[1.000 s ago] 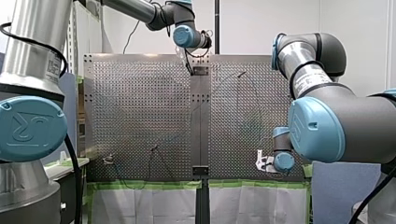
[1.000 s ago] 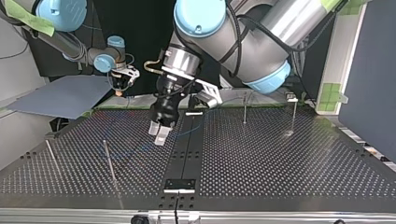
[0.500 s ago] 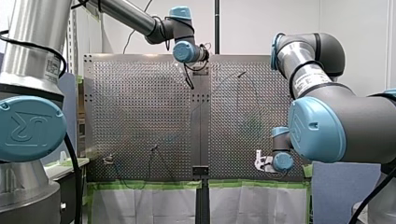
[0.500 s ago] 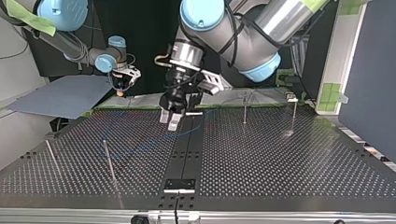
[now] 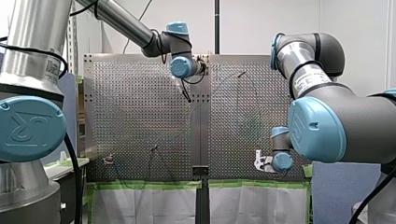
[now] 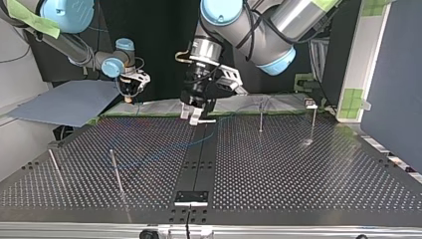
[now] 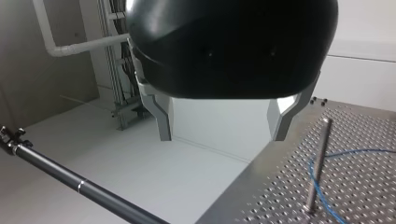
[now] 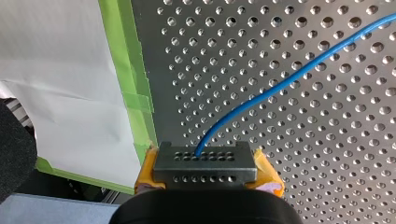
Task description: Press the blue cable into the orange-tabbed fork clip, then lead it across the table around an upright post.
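The blue cable (image 8: 261,95) runs over the perforated table (image 8: 327,154) and ends in a dark perforated piece between the yellow pads of my right gripper (image 8: 205,164), which is shut on it. In the top view my right gripper (image 6: 130,96) hangs at the table's far left edge, and the cable (image 6: 169,151) shows only faintly across the plate. My left gripper (image 6: 194,115) hovers open over the far end of the centre strip, and its metal fingers (image 7: 161,122) hold nothing. An upright post (image 7: 318,163) with cable beside it stands ahead of them. I cannot make out an orange tab.
Thin upright posts stand in the top view at the near left (image 6: 116,172), further left (image 6: 53,167) and at the far right (image 6: 261,117), (image 6: 313,122). A small clip (image 5: 108,160) sits near the table's lower left in the front view. Green tape (image 8: 135,100) lines the edge.
In the top view my left gripper has risen and drawn back from the table's middle toward the far edge, staying open. My right arm has not moved.
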`<control>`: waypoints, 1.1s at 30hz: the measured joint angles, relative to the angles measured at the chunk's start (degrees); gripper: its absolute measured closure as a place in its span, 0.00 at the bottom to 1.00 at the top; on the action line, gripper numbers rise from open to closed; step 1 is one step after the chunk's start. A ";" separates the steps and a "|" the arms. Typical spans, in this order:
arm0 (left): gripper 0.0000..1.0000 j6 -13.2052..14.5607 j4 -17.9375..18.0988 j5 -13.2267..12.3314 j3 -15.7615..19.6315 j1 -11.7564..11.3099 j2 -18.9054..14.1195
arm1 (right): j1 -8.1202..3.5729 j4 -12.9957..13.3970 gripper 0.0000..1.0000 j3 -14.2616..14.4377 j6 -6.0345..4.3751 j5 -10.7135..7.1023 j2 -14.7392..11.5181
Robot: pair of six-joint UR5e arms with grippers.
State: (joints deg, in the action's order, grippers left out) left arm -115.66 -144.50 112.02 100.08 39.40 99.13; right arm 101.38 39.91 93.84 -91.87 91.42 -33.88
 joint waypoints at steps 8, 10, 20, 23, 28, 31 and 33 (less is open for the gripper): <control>0.00 0.00 4.59 0.41 4.58 0.07 0.02 | 0.00 0.08 1.00 0.00 0.00 0.00 0.00; 0.00 -0.01 5.78 0.42 5.78 0.11 0.02 | 0.00 0.07 1.00 0.00 0.00 0.00 0.00; 0.00 -0.17 11.15 0.80 11.15 0.17 0.03 | 0.00 0.08 1.00 -0.01 0.00 0.00 -0.01; 0.00 -0.17 12.34 1.26 12.75 0.17 0.04 | 0.00 0.08 1.00 0.00 -0.01 0.00 -0.01; 0.00 -0.16 12.85 1.54 15.57 0.17 0.21 | 0.00 0.08 1.00 -0.04 -0.02 0.00 -0.01; 0.00 -0.14 12.89 1.56 17.23 0.17 0.27 | 0.00 0.08 1.00 -0.07 -0.01 0.00 0.00; 0.00 -0.07 12.91 1.57 18.29 0.17 0.28 | 0.00 0.08 1.00 -0.08 0.00 0.00 0.01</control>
State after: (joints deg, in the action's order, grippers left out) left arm -115.73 -131.59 113.59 118.37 39.57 99.41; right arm 101.38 40.00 93.76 -91.87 91.42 -33.87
